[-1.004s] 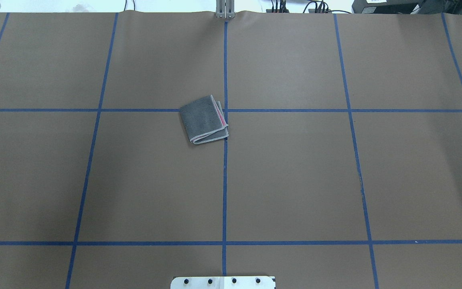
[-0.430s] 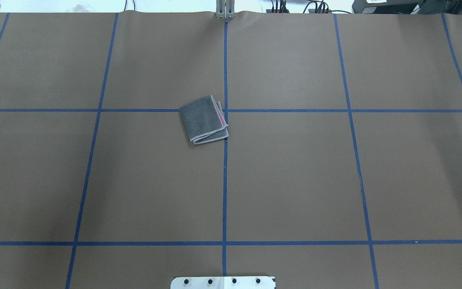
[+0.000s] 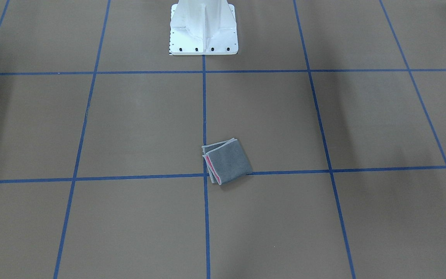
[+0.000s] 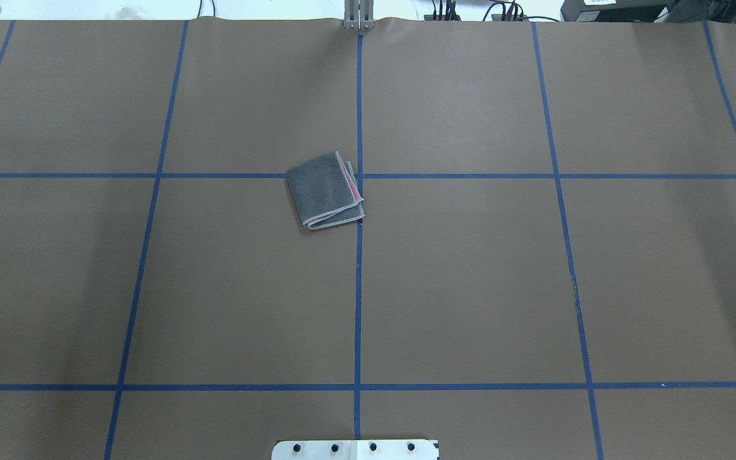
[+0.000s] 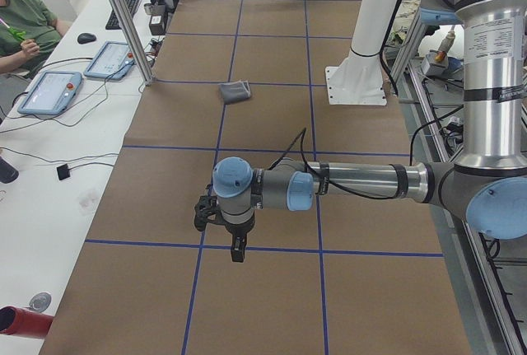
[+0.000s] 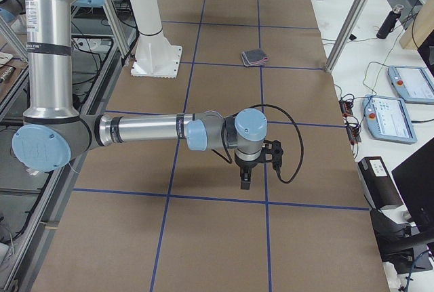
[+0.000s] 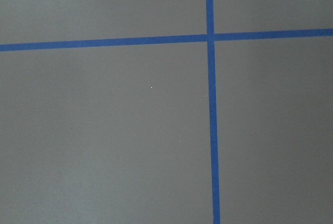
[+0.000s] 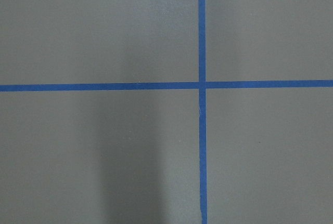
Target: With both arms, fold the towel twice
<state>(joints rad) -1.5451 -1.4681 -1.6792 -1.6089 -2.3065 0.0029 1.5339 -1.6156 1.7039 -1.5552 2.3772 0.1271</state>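
Note:
The towel (image 4: pixel 324 190) lies folded into a small square near the table's centre, grey face up, with a thin pink strip and light hem at its open edges (image 3: pixel 227 161). It also shows small and far in the side views (image 5: pixel 235 91) (image 6: pixel 254 57). Nothing touches it. The left arm reaches low over the table's left end, its gripper (image 5: pixel 237 252) pointing down, far from the towel. At the right end the right arm does the same, with its gripper (image 6: pixel 245 183) pointing down. Whether either gripper is open or shut I cannot tell. Both wrist views hold only brown paper and blue tape lines.
The white bolted pedestal (image 3: pixel 203 27) stands at the robot's side of the table (image 4: pixel 355 449). A side bench holds tablets (image 5: pixel 49 91) (image 6: pixel 407 82), cables and a keyboard, and a seated person (image 5: pixel 25 17) is beside it. Aluminium posts (image 5: pixel 123 17) stand at the far edge.

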